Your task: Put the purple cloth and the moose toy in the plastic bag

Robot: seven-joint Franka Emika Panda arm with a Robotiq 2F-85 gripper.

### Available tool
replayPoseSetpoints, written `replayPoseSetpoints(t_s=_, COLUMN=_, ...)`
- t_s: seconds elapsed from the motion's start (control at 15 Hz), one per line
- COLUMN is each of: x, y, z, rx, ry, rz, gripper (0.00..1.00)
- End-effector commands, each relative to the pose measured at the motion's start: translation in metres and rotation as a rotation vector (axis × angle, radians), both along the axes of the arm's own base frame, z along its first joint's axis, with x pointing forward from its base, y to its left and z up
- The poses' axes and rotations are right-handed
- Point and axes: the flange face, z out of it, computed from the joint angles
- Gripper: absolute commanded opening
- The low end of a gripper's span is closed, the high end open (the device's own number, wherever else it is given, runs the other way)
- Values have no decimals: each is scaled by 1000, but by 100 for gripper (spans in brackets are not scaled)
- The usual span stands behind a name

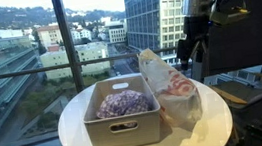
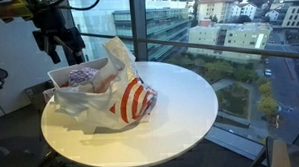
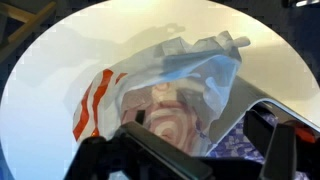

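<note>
The white plastic bag with red stripes (image 1: 171, 90) lies on the round table beside a grey bin and leans against it. It also shows in the other exterior view (image 2: 125, 89). The purple patterned cloth (image 1: 123, 103) lies bunched in the bin; in the wrist view it is at lower right (image 3: 243, 143). The wrist view looks into the bag's open mouth (image 3: 170, 95), where a tan-pink ringed shape shows; I cannot tell whether it is the moose toy. My gripper (image 1: 196, 43) (image 2: 58, 42) hangs above the bag and bin, open and empty, its fingers wide apart (image 3: 205, 140).
The grey bin (image 1: 123, 129) (image 2: 62, 92) stands on the round white table (image 1: 76, 120) (image 2: 180, 97), beside a floor-to-ceiling window. The table's edge curves close around the bin and bag. Dark equipment stands behind the table (image 1: 240, 19).
</note>
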Motion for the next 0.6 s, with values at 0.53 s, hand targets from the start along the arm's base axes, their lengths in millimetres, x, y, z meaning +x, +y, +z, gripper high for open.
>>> replayPoseSetpoints(t_s=0.53, x=28, y=25, z=-7, rx=26, ry=-23, rz=50, gripper=100)
